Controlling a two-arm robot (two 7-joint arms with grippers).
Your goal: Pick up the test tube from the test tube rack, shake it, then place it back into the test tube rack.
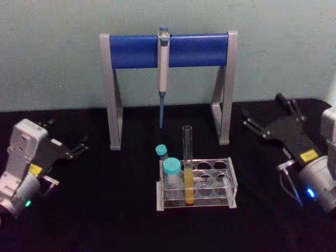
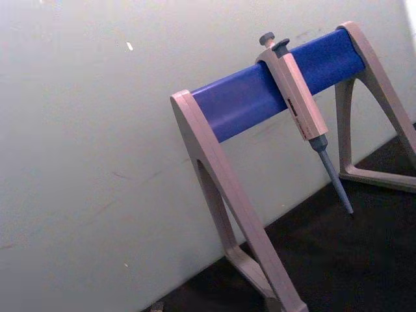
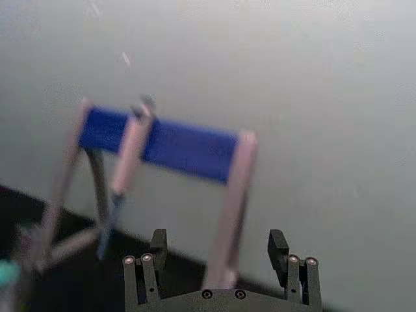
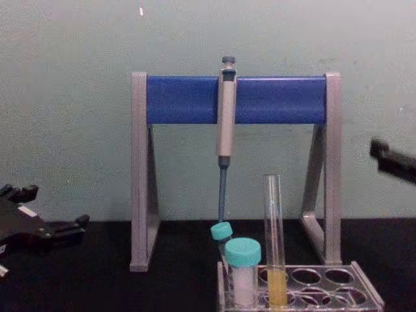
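The test tube [image 1: 187, 157], tall and clear with yellow-orange liquid low down, stands upright in the front row of the clear test tube rack [image 1: 220, 181] at the middle of the black table. The chest view shows the same test tube [image 4: 275, 240] in the test tube rack [image 4: 338, 286]. My left gripper [image 1: 65, 135] rests open far to the left of the rack, holding nothing; it shows again as the left gripper [image 4: 49, 208] low in the chest view. My right gripper [image 1: 262, 111] hovers open at the right, apart from the rack, and the right gripper [image 3: 218, 244] has nothing between its fingers.
Two teal-capped white tubes [image 1: 170, 173] sit at the rack's left end. Behind the rack stands a grey-and-blue pipette stand [image 1: 168, 50] with a pipette [image 1: 163, 79] hanging from it. A pale wall closes the back.
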